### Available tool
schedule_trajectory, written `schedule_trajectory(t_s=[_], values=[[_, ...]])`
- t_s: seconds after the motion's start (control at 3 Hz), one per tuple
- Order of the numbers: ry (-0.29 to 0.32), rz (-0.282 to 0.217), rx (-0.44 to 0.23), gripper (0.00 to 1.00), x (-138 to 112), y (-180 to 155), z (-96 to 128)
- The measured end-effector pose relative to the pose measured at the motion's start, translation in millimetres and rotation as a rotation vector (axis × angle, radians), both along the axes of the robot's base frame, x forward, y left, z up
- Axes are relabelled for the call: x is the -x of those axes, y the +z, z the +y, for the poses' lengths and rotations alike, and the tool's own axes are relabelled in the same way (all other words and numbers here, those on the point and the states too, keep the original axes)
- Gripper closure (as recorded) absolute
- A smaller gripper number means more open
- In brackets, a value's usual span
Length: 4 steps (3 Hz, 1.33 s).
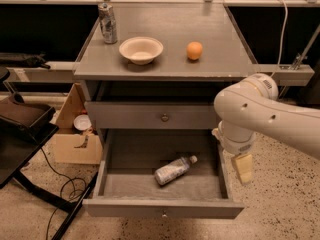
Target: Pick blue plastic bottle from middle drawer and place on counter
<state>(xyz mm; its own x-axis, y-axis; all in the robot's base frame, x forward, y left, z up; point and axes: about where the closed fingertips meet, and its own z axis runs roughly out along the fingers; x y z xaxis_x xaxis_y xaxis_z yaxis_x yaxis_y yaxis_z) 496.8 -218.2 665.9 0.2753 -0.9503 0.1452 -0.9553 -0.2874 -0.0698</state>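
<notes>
Gripper [244, 168], pale cream, pointing down at end of bulky white rounded robot arm [265, 116], just outside right wall of open middle drawer [160, 207], above the floor. Open or closed: open. Nothing seen in its grasp, and no contact with the drawer as far as visible.

Inside this wide shallow grey drawer, pulled out, small clear blue plastic bottle [174, 170] with pale label and white cap. Lying on its side near the middle of the drawer bottom, cap turned toward back right, apart from the gripper.

Above, second grey drawer [150, 116] with round metal knob, partly open. On top, flat grey counter [220, 59] with thin chipped front edge. Carrying silver drinks can [107, 23] upright at back left corner, cream round bowl [141, 49] near it toward the centre, and small orange fruit [195, 50] right of the bowl, all three apart from each other.

Around the cabinet, speckled beige stone floor [280, 209]. Left of the cabinet, open brown cardboard box [75, 139], thin black cable [55, 184] on the floor and black piece of furniture [22, 129].
</notes>
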Motion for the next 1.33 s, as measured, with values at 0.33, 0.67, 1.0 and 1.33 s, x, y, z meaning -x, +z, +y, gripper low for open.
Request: schedule_trajectory(t_s=[0.33, 0.67, 1.0, 1.33], values=[[-0.009, 0.001, 0.010, 0.00, -0.7, -3.9, -1.8], [0.025, 0.004, -0.005, 0.00, -2.3, -18.1, 4.5], [0.125, 0.003, -0.042, 0.00, -29.4, -78.7, 39.4], [0.176, 0.006, -0.070, 0.00, -54.9, -123.3, 63.1]])
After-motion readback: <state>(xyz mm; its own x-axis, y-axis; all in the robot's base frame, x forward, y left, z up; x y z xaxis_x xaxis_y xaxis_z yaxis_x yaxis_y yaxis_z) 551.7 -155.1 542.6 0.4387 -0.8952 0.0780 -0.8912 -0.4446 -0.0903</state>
